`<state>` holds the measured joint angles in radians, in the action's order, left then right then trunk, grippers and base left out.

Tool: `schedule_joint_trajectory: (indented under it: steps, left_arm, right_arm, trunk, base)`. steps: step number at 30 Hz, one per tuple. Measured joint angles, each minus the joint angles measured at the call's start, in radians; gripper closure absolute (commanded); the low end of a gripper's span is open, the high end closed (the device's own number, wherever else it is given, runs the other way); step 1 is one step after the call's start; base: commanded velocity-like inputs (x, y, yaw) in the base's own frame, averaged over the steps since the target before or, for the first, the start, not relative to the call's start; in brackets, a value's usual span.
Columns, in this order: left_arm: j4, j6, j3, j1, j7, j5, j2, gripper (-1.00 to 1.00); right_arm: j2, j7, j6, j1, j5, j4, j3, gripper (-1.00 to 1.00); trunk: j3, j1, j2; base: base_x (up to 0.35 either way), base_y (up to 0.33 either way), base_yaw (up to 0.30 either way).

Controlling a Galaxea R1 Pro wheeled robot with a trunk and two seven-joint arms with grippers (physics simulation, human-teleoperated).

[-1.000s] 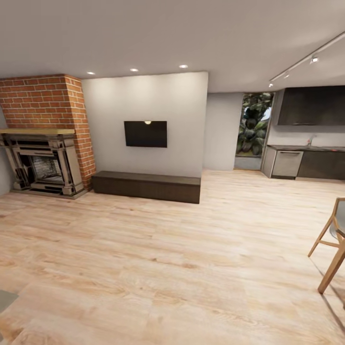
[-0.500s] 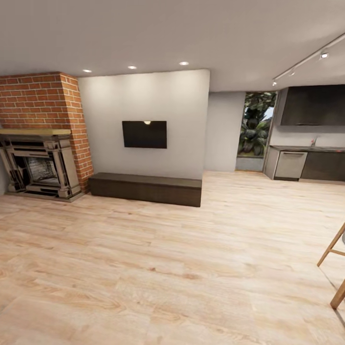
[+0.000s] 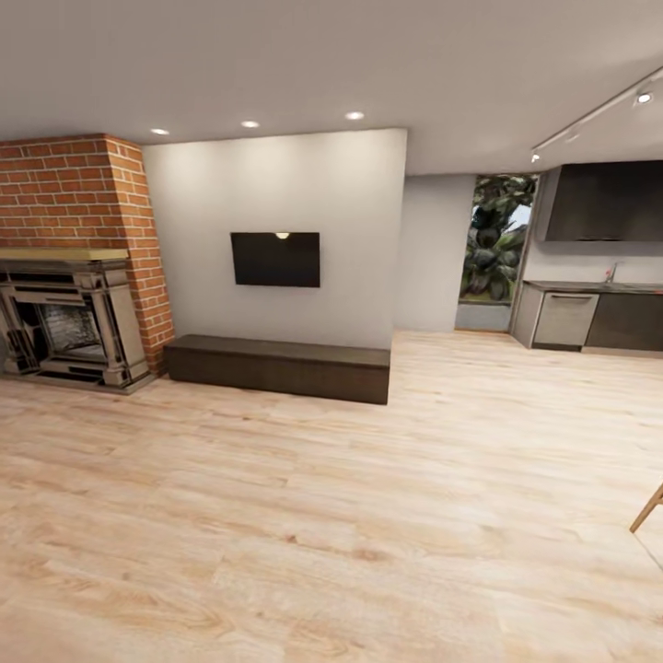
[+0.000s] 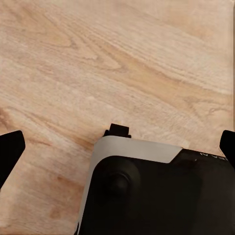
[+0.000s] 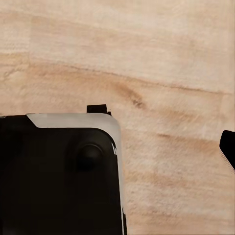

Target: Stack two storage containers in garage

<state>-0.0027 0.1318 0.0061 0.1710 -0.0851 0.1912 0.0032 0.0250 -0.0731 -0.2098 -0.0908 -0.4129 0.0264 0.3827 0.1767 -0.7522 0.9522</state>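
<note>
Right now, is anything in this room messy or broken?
Nothing stands out. The TV hangs straight, the long bench below it sits flat against the wall, the fireplace looks whole, and nothing is spilled on the visible wood floor.

The whole head view shifts as the camera advances: the brick fireplace [image 3: 64, 313] slides toward the left edge, the wall television [image 3: 275, 259] and dark bench [image 3: 278, 367] loom larger, and the wooden chair leg [image 3: 647, 508] nearly leaves the right edge.

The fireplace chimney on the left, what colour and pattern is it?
Red-orange brick with pale mortar lines, on the chimney, clearest in the head view.
</note>
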Motion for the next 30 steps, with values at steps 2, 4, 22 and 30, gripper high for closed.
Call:
schedule_joint_trajectory:
  steps: [2, 4, 22, 30]
  left_arm:
    - [0.0, 0.0, 0.0, 0.0, 0.0, 0.0, 0.0, -1.0]
    - [0.0, 0.0, 0.0, 0.0, 0.0, 0.0, 0.0, -1.0]
    - [0.0, 0.0, 0.0, 0.0, 0.0, 0.0, 0.0, -1.0]
    - [0.0, 0.0, 0.0, 0.0, 0.0, 0.0, 0.0, -1.0]
  right_arm:
    - [0.0, 0.0, 0.0, 0.0, 0.0, 0.0, 0.0, -1.0]
    - [0.0, 0.0, 0.0, 0.0, 0.001, 0.0, 0.0, -1.0]
    - [0.0, -0.003, 0.002, 0.0, -0.001, 0.0, 0.002, -1.0]
    - [0.0, -0.003, 0.002, 0.0, -0.001, 0.0, 0.003, -1.0]
  trunk:
    - [0.0, 0.0, 0.0]
    - [0.0, 0.0, 0.0]
    - [0.0, 0.0, 0.0]
    - [0.0, 0.0, 0.0]
  base:
    - [0.322, 0.0, 0.025]
    - [0.322, 0.0, 0.143]
    - [0.322, 0.0, 0.256]
    - [0.322, 0.0, 0.27]
